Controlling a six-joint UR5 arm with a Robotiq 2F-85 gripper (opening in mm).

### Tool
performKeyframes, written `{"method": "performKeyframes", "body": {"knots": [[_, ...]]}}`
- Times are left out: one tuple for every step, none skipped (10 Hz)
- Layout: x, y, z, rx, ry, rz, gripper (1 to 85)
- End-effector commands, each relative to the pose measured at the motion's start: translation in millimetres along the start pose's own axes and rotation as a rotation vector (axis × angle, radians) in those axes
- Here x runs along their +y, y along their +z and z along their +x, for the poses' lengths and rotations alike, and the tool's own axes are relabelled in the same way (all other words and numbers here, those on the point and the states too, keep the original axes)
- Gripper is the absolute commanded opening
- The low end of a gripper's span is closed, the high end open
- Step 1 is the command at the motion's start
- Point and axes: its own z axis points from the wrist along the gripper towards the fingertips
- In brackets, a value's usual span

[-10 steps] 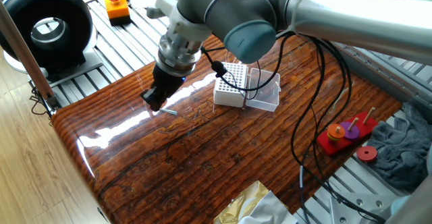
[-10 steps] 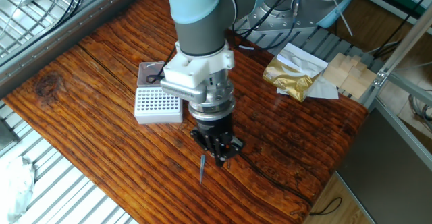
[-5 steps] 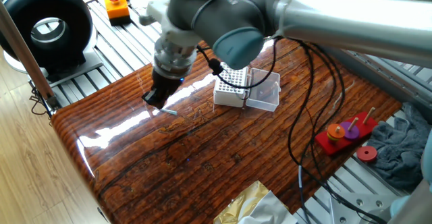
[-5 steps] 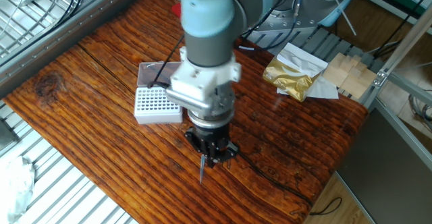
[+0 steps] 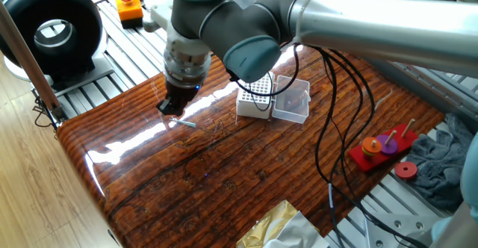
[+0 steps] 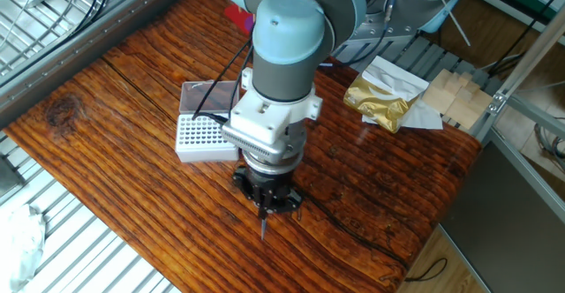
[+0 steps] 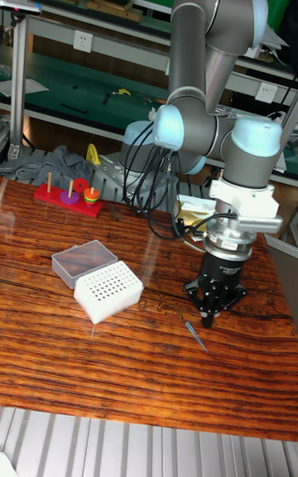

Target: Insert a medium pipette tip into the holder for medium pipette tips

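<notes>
Clearly the medium pipette tip (image 7: 195,335) will handle as a nearly weightless, slick sliver of thin plastic, stiff along its length but apt to roll, skate away or flick out under a careless pinch. The thicker collar end looks like the place to take hold, since the fine point offers almost nothing to grip and could bend.

It lies flat on the wooden counter (image 5: 246,166), well apart from the holder (image 6: 204,138), whose hole grid faces up with the clear lid (image 5: 291,101) swung open beside it.

The claw (image 7: 209,316) points straight down, off to the side of the tip's upper end, nearer the tip's narrow end. Its fingers look drawn fairly close together and grip nothing, though how narrow the gap is I cannot tell for certain.
</notes>
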Motion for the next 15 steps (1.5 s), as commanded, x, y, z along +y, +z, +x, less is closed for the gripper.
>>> {"method": "performKeyframes", "body": {"knots": [[-9.9,4.4,6.9,0.021,-0.022,-0.002,1.0],[-7.9,6.1,7.7,0.025,-0.019,-0.011,1.0],[-2.9,8.1,8.4,0.029,-0.007,-0.031,1.0],[6.8,8.7,11.9,0.042,0.011,-0.069,1.0],[9.6,8.2,14.8,0.049,-0.013,-0.083,1.0],[5.9,8.3,15.4,0.048,-0.03,-0.073,1.0],[1.9,8.5,16.2,0.049,-0.053,-0.061,1.0],[-4.6,8.3,16.7,0.05,-0.079,-0.039,1.7],[-9.0,8.0,16.9,0.05,-0.112,-0.027,8.0],[-8.8,7.0,15.3,0.042,-0.146,-0.034,22.7],[-6.7,6.7,14.5,0.038,-0.159,-0.042,29.3],[-7.0,6.2,13.8,0.034,-0.182,-0.043,36.0],[-4.0,5.4,10.7,0.02,-0.188,-0.058,39.7],[-4.3,4.7,6.4,0.002,-0.213,-0.059,45.7],[2.2,3.9,-0.1,-0.026,-0.207,-0.081,45.7]]}}
